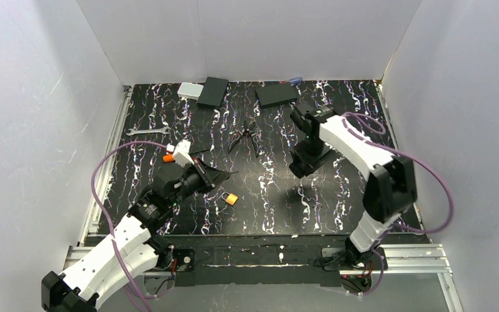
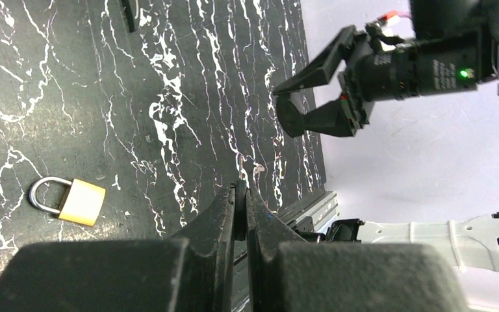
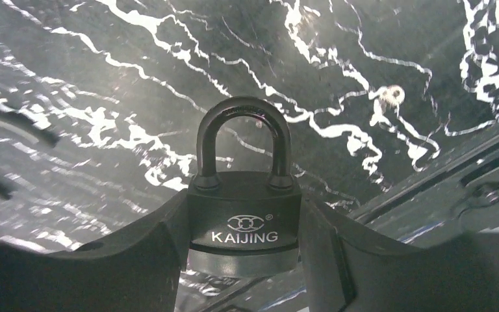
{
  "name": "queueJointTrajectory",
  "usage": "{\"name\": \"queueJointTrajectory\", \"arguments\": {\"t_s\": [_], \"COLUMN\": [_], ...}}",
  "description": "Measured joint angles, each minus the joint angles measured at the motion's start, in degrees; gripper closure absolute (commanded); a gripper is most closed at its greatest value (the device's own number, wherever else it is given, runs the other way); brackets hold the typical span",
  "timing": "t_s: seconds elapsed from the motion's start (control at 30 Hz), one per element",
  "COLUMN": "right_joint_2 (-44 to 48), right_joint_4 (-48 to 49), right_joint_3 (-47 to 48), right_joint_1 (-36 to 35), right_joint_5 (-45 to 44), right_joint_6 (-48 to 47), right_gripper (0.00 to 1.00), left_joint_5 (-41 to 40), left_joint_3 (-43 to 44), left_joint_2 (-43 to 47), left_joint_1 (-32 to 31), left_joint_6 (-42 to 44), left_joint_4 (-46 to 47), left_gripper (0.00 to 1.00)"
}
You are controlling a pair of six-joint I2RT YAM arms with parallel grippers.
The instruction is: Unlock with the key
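Bright, tabletop (image 3: 104, 65) glare, jaws seemingly blurred

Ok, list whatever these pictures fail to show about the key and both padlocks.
Key: left wrist view, only its tip shows; the left end effector hides the rest.
Black padlock keyhole: right wrist view, underside sunk inside the right end effector.
Brass padlock keyhole: too small in top view.

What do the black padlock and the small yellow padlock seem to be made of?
The black padlock looks like metal under a matt black coating: smooth body, white KAIJING print. The small padlock is probably brass, by its yellowish body; its shiny shackle looks like steel.
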State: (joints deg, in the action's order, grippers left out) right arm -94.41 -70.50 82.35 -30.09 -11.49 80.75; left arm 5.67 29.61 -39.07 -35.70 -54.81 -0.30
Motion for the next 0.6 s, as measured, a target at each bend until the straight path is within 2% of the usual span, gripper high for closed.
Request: {"name": "queueJointTrajectory", "arguments": {"t_s": [0.2, 0.33, 0.6], "right_joint_2": [-10.60, -10.95, -12.28], "right_joint_4": [-3.15, -5.92, -6.69], "right_joint_3": [0.68, -0.79, -0.83], "right_joint_1": [-0.79, -2.03, -2.40], "right_joint_5": [-0.24, -1.14, -2.82], "right_joint_6": [-6.49, -6.95, -7.98], "right_gripper": [0.99, 0.99, 0.99], "left_joint_5": [-2.78, -5.99, -10.27], "left_joint_3": [-1.36, -2.91, -2.84], "left_joint_2": [-2.27, -3.37, -13.40], "left_joint_1": [-2.01, -3.85, -10.51], "left_joint_6": [-4.74, -9.44, -17.29], "left_joint_4": [-0.20, -1.01, -0.57], "left_gripper": [1.00, 1.00, 1.00]}}
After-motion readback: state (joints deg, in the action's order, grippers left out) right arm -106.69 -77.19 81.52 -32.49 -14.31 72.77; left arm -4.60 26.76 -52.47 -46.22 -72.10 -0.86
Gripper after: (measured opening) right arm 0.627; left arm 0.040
